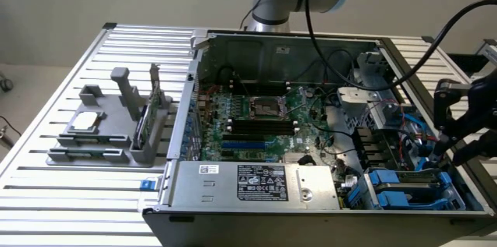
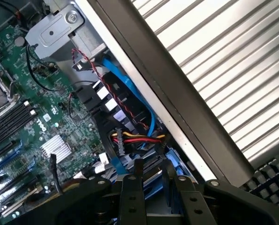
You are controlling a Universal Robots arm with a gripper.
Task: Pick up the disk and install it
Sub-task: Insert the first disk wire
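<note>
**Blue-framed, flat silver-metal disk [image 1: 415,187] in the open computer case [image 1: 203,84], at about 4 o'clock in the exterior view.**
It sits low in the corner beside the case's side wall, its blue plastic bracket wrapping a rectangular silver body, with the gripper [image 1: 446,155] just above it at 1 o'clock. In the wrist view a silver edge and blue strips of the disk [image 2: 151,180] run between the fingers of the gripper [image 2: 152,164], which hover above it, part open. Its label side cannot be made out.

Open computer case [image 1: 203,72] with motherboard [image 1: 256,120] on slatted table [image 1: 70,206], grey fixture [image 1: 109,142] beside
</note>
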